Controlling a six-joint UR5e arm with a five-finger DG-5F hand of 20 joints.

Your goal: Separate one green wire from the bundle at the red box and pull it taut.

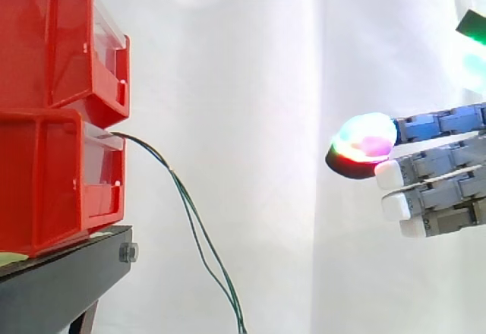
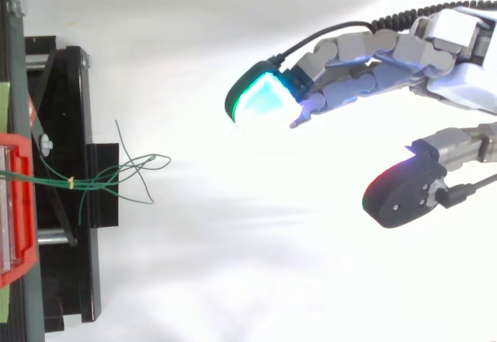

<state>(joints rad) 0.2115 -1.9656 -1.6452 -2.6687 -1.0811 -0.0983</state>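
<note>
Thin green wires (image 1: 194,220) come out of the lower red box (image 1: 53,174) and hang down in a bundle to the view's bottom edge. From above, the green wires (image 2: 116,175) spread out over the black stand, tied by a small yellow band near the box. My hand (image 1: 433,174) reaches in from the right, well clear of the wires, with fingers stretched out straight and nothing in them. In the top view my hand (image 2: 365,66) has its fingers extended and the thumb set apart below them.
Two red boxes (image 1: 53,42) are stacked on a black stand (image 1: 68,273) at the left. A white curtain hangs behind. The stand's black frame (image 2: 66,202) runs along the left edge in the top view.
</note>
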